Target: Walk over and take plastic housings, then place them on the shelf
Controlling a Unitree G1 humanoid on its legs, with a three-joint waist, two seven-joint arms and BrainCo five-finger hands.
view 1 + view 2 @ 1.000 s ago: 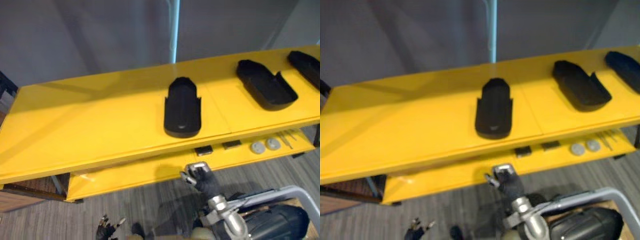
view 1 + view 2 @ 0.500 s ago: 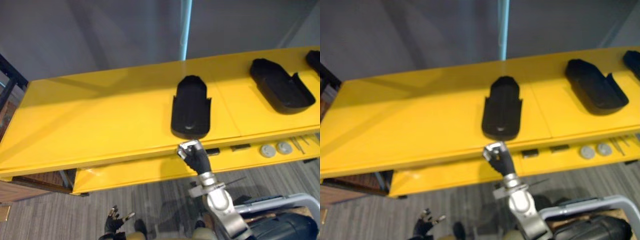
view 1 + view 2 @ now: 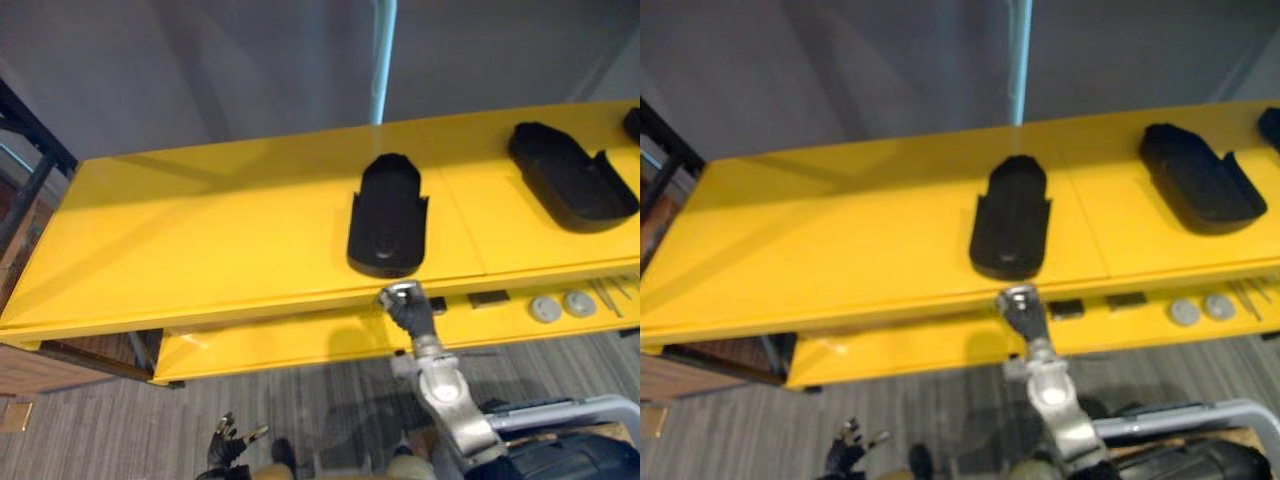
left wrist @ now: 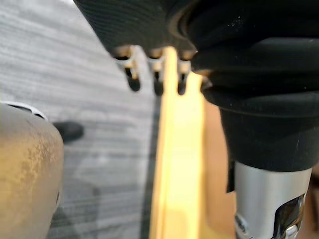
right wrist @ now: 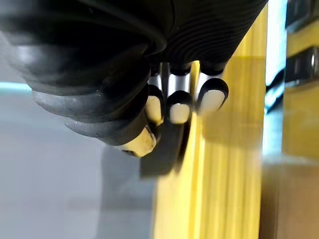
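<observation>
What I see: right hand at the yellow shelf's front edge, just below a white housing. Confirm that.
Not white: the housing is black, per the left eye view. The right hand is at the yellow shelf's front edge, just below it.

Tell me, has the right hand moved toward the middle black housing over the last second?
Yes. The right hand has moved forward from short of the front edge of the yellow table to right at it, just short of the middle housing.

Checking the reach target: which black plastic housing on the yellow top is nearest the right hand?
The centre housing: the right hand is just in front of its near end, while the other housing lies far to the right.
</observation>
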